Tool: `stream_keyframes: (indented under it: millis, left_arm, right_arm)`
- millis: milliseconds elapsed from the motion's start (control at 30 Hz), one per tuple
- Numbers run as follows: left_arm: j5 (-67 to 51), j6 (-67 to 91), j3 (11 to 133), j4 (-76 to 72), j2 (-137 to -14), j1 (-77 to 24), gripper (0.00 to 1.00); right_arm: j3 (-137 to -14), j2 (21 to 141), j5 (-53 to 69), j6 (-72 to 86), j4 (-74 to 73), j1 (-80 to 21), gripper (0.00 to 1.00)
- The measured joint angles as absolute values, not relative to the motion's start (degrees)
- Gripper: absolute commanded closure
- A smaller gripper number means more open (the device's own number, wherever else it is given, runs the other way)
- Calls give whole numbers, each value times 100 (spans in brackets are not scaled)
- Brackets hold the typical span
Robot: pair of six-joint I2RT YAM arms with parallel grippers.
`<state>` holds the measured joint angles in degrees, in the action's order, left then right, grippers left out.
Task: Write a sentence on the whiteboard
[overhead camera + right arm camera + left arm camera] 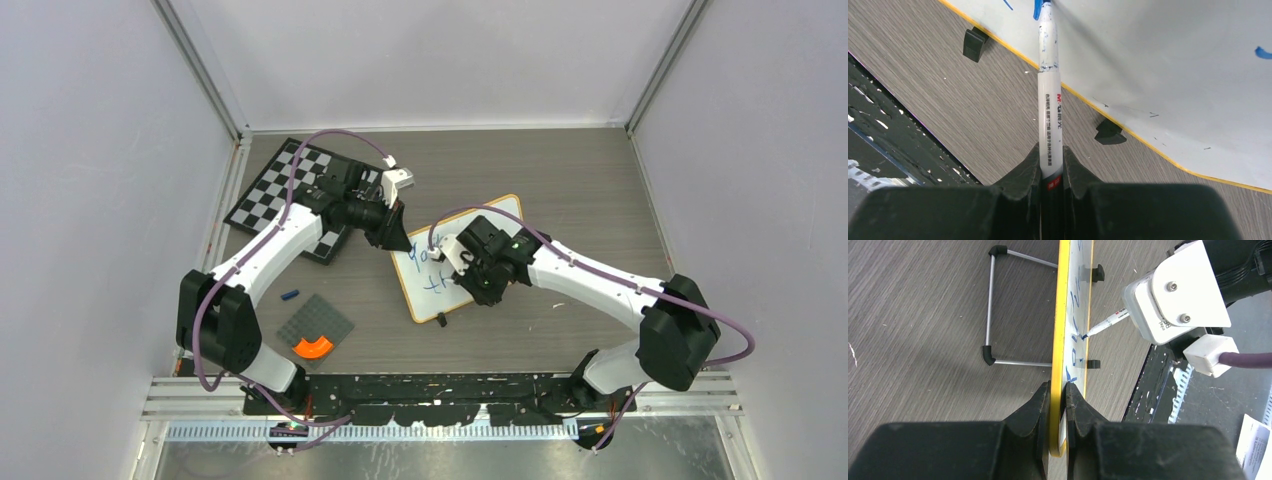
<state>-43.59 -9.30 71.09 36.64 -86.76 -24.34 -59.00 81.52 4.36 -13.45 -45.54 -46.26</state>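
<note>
The whiteboard (428, 298), white with a yellowish frame, lies tilted mid-table with blue writing on it. My left gripper (397, 243) is shut on its far-left edge. In the left wrist view the board (1063, 315) shows edge-on, with the gripper (1058, 390) pinching the frame between both fingers. My right gripper (452, 262) is shut on a white marker (1049, 115). The marker's blue tip touches the board face (1158, 75) beside blue strokes, and the gripper (1050, 152) clamps the barrel. The left wrist view shows the marker (1105, 324) meeting the writing.
A checkered chessboard (275, 195) lies at the back left under the left arm. A grey studded plate (315, 322) with an orange piece (312, 347) and a small blue item (290, 295) sit front left. A wire stand (990, 305) lies behind the board. Two black clip feet (1109, 134) line its lower edge.
</note>
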Motion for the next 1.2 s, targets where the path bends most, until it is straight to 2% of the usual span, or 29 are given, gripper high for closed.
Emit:
stream_keyframes:
  millis: [867, 1200]
  left_arm:
    - [-4383, -1243, 7199, 3802, -8742, -2434, 100]
    - [-4401, -1288, 7277, 3894, -8796, -2434, 100]
  right_arm:
    - [-5623, 8128, 499, -1485, -4663, -4565, 100]
    - [-5863, 7638, 412, -1468, -4705, -4475, 100]
